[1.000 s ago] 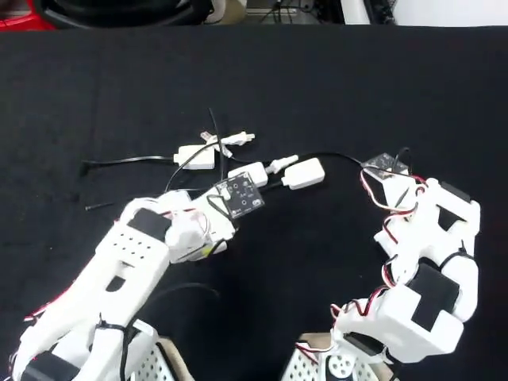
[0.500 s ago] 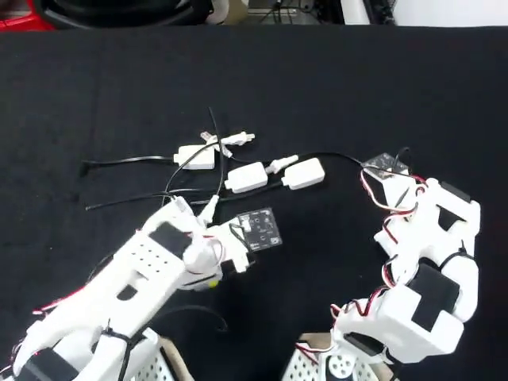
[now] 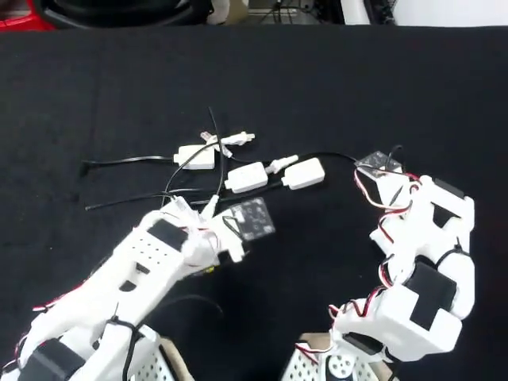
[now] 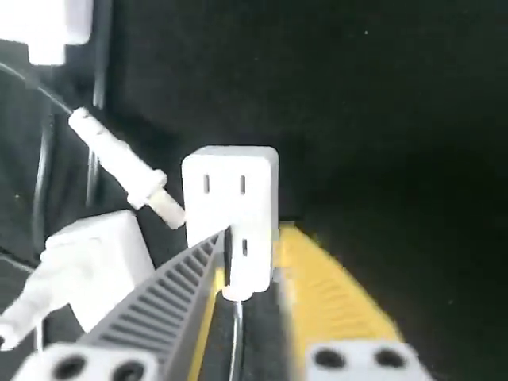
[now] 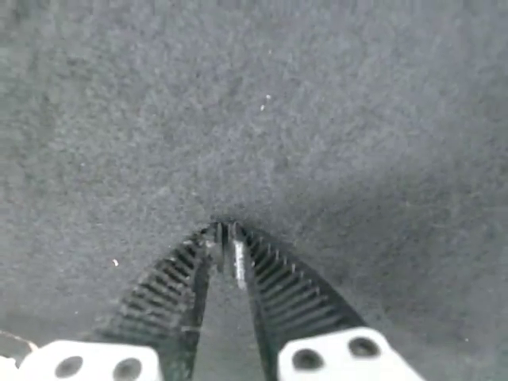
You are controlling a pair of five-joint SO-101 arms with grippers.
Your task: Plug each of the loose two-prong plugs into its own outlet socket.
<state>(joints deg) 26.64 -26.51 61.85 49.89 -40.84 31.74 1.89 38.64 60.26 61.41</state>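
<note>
My left gripper point(image 4: 252, 234) is closing on a white outlet block point(image 4: 230, 198), whose slotted face points at the camera. Beside it lie a white two-prong plug point(image 4: 119, 163) and another white block point(image 4: 95, 262). From above, the left arm point(image 3: 159, 246) ends just in front of a cluster of three white blocks point(image 3: 196, 155) point(image 3: 246, 176) point(image 3: 304, 172). Two white plugs point(image 3: 238, 139) point(image 3: 283, 163) lie among these blocks. My right gripper point(image 5: 226, 238) is shut and empty over bare cloth. The right arm point(image 3: 429, 238) stands right of the cluster.
Thin black cords point(image 3: 127, 160) trail left from the blocks across the black cloth point(image 3: 357, 87). The table's far edge runs along the back, with clutter behind it.
The left arm drew back from the block cluster toward the front, then shifted a little left. The three blocks on the cloth stayed put. The right arm edged slightly left.
</note>
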